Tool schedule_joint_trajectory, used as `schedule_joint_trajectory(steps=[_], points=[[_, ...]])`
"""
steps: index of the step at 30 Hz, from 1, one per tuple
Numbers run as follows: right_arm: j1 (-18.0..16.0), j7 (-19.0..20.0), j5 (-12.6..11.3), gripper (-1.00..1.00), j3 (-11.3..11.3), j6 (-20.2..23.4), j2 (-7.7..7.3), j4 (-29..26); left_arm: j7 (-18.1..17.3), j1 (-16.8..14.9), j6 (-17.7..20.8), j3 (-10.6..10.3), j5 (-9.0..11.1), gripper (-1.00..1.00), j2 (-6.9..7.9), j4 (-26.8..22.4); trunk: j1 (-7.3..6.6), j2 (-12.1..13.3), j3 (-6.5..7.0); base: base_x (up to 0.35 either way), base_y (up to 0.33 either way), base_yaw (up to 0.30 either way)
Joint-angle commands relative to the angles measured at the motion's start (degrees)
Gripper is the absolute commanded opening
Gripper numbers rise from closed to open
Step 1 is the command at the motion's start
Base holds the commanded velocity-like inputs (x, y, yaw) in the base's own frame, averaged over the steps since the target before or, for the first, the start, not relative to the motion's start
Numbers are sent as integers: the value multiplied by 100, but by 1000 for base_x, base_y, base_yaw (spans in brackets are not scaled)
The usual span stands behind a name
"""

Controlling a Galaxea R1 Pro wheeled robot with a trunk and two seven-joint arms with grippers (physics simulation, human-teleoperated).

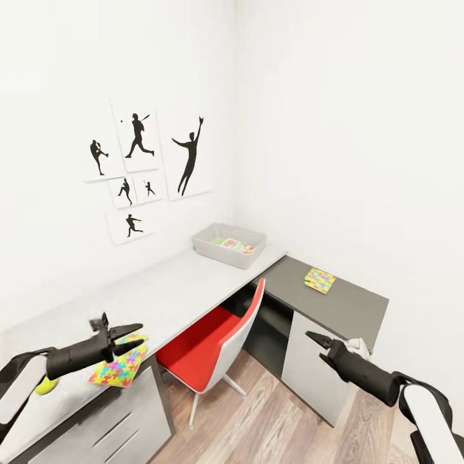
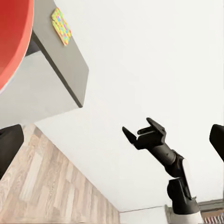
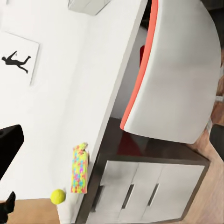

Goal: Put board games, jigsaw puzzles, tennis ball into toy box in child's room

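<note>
The pale toy box (image 1: 212,248) stands at the far end of the table (image 1: 193,283), with a colourful board game (image 1: 235,245) lying inside it. One jigsaw puzzle (image 1: 320,280) lies on the lower dark cabinet top. A second jigsaw puzzle (image 1: 119,368) sits at the table's near edge, and the tennis ball (image 1: 46,385) is just left of it. My left gripper (image 1: 140,336) hovers open above that near puzzle, holding nothing. My right gripper (image 1: 314,346) is open in the air in front of the cabinet's white door. The bed is out of view.
A red-and-white chair (image 1: 216,348) is tucked under the table between my arms. Grey drawers (image 1: 109,428) stand under the near end. Baseball-player prints (image 1: 138,167) hang on the white wall. Wood-plank floor (image 1: 277,425) lies open below the chair.
</note>
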Motion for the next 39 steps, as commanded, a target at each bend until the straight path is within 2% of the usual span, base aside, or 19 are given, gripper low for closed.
schedule_joint_trajectory(steps=[1, 4, 9, 17, 23, 26, 31, 39], points=[[-11, 50, 10, 100, -87, 37, 0, -34, 158, -3, 24, 9, -55, 100, -117, 194, 4, -14, -13, 0, 0, 0], [-32, 151, -7, 100, -350, 55, -1, -72, 438, 24, -120, 11, -128, 100, -259, 516, 4, -14, -13, 0, 0, 0], [-26, 440, -1, 100, -562, 35, 44, -66, 582, 141, -609, 7, -152, 100, -317, 1034, 4, -14, -13, 0, 0, 0], [-23, 683, 17, 100, -628, 22, 15, 95, 604, 194, -1055, 14, -155, 100, -321, 1432, 4, -14, -13, -27, 0, 0], [-6, 1126, 27, 100, -810, 30, -2, 80, 619, 198, -1170, 20, -146, 100, -327, 1645, 4, -14, -13, -231, 0, 0], [-1, 1206, 36, 100, -833, 29, 3, 76, 621, 198, -1185, 24, -145, 100, -333, 1722, 4, -14, -13, -104, 0, 0], [5, 1237, 45, 100, -831, 24, 24, 74, 621, 198, -1219, 26, -133, 100, -342, 1823, 4, -14, -13, -33, 0, 0], [6, 1236, 52, 100, -828, 20, 44, 74, 623, 198, -1702, 50, -96, 100, -346, 2210, 4, -14, -13, -4, 0, 0]])
